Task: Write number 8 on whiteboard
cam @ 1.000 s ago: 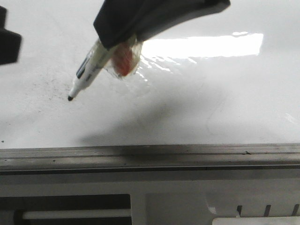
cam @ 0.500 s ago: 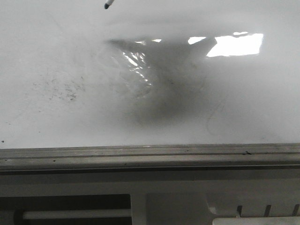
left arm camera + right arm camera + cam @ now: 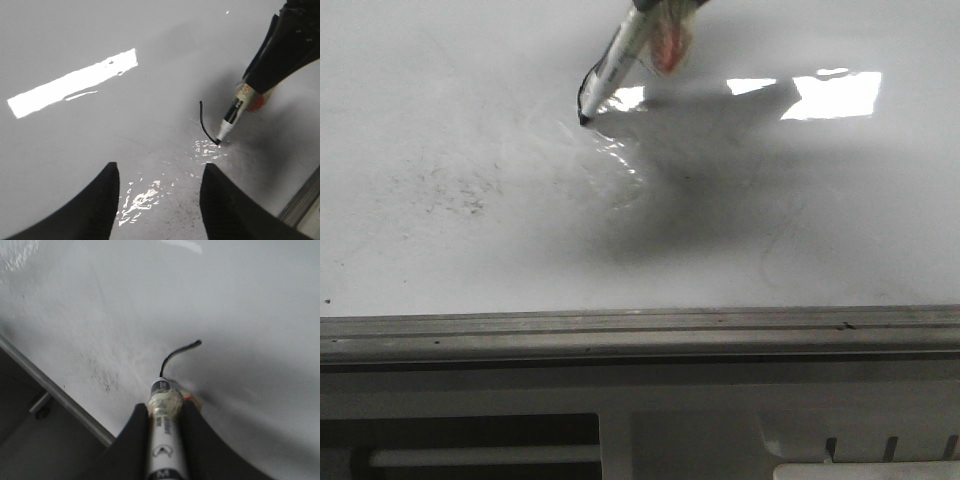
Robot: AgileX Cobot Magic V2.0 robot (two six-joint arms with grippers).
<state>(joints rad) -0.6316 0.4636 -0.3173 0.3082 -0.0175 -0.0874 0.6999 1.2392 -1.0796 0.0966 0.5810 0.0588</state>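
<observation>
The whiteboard point(image 3: 470, 260) fills the front view, glossy white. My right gripper point(image 3: 162, 412) is shut on a white marker point(image 3: 164, 445) with tape round its barrel. The marker point(image 3: 620, 55) slants down from the top of the front view, its tip touching the board. A short curved dark line point(image 3: 583, 88) runs from the tip; it also shows in the left wrist view point(image 3: 203, 122) and the right wrist view point(image 3: 177, 352). No whole number 8 shows. My left gripper point(image 3: 159, 200) is open and empty above the board, beside the marker point(image 3: 231, 117).
Faint grey smudge specks point(image 3: 450, 190) lie on the board's left part. Bright glare point(image 3: 835, 95) sits at the right. A grey metal edge rail point(image 3: 620, 330) runs along the near side, with the grey frame and a white bar point(image 3: 480, 457) below it.
The marker left the smudged area at the left, rose out of view, then came down farther back near the middle. A short curved dark line now runs from its tip.
</observation>
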